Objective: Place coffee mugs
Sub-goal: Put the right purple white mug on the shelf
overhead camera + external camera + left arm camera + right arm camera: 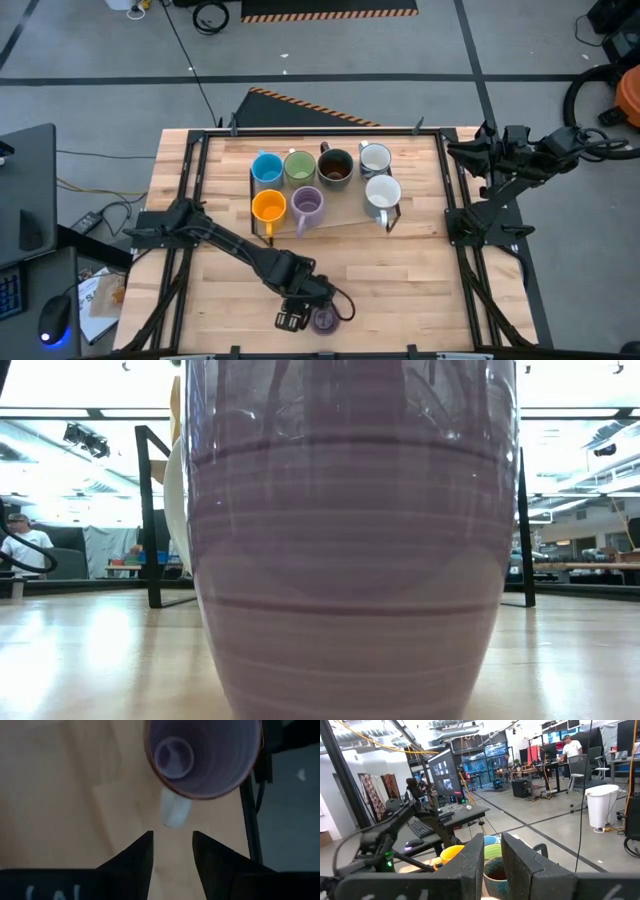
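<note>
One purple mug [324, 320] stands upright on its base near the table's near edge and fills the low view [350, 560]. My left gripper [293, 319] is just to its left, open. In the left wrist view the gripper [172, 840] points at the mug [202, 755], whose pale handle [175, 810] ends just short of the fingertips. Farther back stand the blue [267, 168], green [299, 166], dark brown [335, 168], orange [268, 207] and second purple mug [307, 205] and two white mugs [375, 158] [382, 192]. My right gripper [470, 155] waits at the table's far right, open [492, 855].
The seven grouped mugs sit on a low clear stand [340, 222] in the far middle of the wooden table [420, 270]. Black frame rails [190, 180] run along the table's sides. The purple mug stands close to the near edge [400, 350]. People show in the room behind.
</note>
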